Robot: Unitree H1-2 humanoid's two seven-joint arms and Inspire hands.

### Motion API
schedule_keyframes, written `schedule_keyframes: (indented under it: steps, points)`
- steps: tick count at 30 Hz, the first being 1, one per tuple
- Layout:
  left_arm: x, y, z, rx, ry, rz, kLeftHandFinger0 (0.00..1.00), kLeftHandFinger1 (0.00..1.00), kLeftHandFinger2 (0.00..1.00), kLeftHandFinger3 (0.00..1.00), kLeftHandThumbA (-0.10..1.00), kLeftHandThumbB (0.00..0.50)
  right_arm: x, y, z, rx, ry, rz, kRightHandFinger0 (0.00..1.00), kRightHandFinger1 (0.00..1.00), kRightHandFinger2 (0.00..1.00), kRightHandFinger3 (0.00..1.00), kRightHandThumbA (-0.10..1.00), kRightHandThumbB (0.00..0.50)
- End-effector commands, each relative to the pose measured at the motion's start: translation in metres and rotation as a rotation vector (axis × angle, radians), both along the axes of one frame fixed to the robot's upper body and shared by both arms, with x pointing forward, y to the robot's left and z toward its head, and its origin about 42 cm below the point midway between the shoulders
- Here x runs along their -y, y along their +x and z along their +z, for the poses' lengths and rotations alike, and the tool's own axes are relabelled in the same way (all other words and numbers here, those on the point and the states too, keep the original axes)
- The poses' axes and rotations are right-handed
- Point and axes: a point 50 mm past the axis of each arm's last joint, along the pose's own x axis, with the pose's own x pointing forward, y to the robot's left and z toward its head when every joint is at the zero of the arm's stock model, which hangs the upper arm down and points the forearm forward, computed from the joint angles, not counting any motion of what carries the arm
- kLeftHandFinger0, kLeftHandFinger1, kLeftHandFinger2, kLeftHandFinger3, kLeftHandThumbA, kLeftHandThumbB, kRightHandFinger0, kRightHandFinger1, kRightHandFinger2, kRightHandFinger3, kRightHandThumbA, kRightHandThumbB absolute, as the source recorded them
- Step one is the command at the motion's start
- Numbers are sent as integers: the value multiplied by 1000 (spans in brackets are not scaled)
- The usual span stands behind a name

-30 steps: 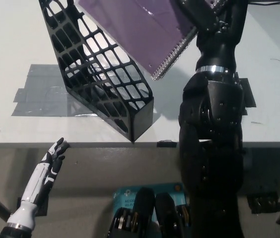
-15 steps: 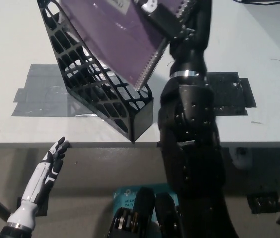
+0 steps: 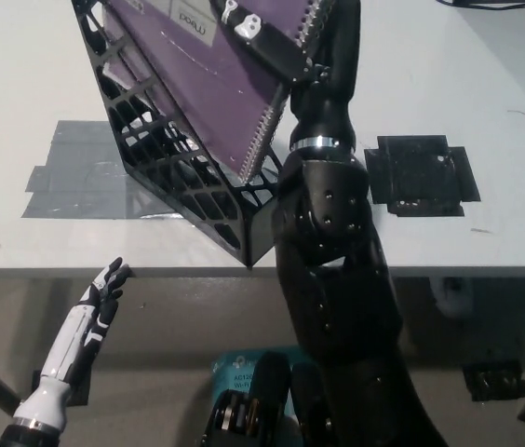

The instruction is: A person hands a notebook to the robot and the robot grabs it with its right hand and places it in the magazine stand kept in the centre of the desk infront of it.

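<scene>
The purple notebook (image 3: 202, 84) is being grasped by the right robot hand (image 3: 276, 42), now lowered further into the magazine stand (image 3: 188, 186); the left robot hand (image 3: 100, 303) is being held open below.

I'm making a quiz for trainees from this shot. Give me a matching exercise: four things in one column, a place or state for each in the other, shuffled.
Things:
1. notebook
2. stand
3. left robot hand
4. right robot hand

Places or states:
A. open, below the desk edge, lower left
B. purple, spiral-bound, lowered into the mesh
C. black mesh, on the desk
D. shut on the notebook's top

Pairs: 1-B, 2-C, 3-A, 4-D
</scene>
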Motion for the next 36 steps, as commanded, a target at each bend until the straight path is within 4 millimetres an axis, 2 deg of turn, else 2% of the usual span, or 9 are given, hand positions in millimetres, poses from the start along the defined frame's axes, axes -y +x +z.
schedule_keyframes:
  steps: [1,2,3,4,5,7,13,26,36]
  points:
    - [2,8,18,70,-15,-33,977,1000,1000,1000,1000,500,-25,-9,45,206,8,3,16,0,130,202,978,14]
    - [2,9,19,73,-10,-33,980,1000,1000,1000,1000,500,-25,-7,43,212,-44,14,147,166,324,375,1000,121]
    - [2,9,19,74,-6,-33,987,1000,1000,1000,1000,500,-25,-5,41,213,-111,40,432,518,699,717,1000,267]
    - [2,10,20,75,-3,-33,987,1000,1000,1000,1000,500,-25,-3,38,212,-156,59,432,518,699,717,1000,267]
    - [2,10,19,71,-8,-34,1000,1000,1000,1000,1000,500,-26,-1,34,215,-225,132,1000,1000,1000,1000,1000,324]
    - [3,11,19,72,-8,-35,1000,1000,1000,1000,1000,500,-26,0,29,221,-291,186,1000,1000,1000,1000,1000,411]
    - [3,14,23,82,-10,-38,983,1000,1000,1000,1000,500,-23,2,26,234,-337,225,1000,1000,1000,1000,1000,497]
    - [4,20,28,88,-6,-37,1000,1000,1000,1000,1000,500,3,-1,48,276,-245,178,1000,1000,1000,1000,1000,492]
    - [6,29,35,101,12,-28,1000,1000,1000,1000,1000,500,88,-64,108,555,-158,77,1000,1000,1000,1000,1000,437]
